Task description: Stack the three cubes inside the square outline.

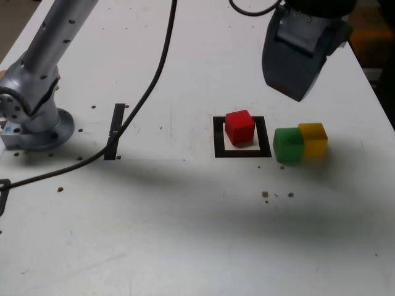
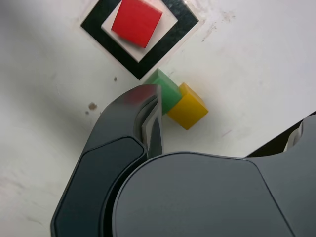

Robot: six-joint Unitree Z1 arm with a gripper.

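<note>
In the exterior view, a white table (image 1: pixel 185 234) carries a black square outline (image 1: pixel 242 152) with a white centre. The red cube (image 1: pixel 239 127) sits inside it, toward its far side. Just outside the outline, on the exterior view's right, the green cube (image 1: pixel 288 145) and the yellow cube (image 1: pixel 313 138) rest side by side, touching each other, the green one nearer the outline. The tool (image 1: pixel 299 46) hangs in the air above and behind these two, clear of every cube. The arm's base (image 1: pixel 34 120) stands at the exterior view's left, a black cable (image 1: pixel 148 92) runs across the table, and a thin black strip mark (image 1: pixel 115 131) lies between base and outline.

In the wrist view, the red cube (image 2: pixel 137 22) lies within the square outline (image 2: pixel 138 69). The green cube (image 2: pixel 165 90) sits just beside the outline's corner, with the yellow cube (image 2: pixel 187 107) touching it. The tool (image 2: pixel 222 133) is wide open and empty: one dark finger (image 2: pixel 131 118) ends beside the green cube, and only an edge of the other shows at the picture's border.
</note>
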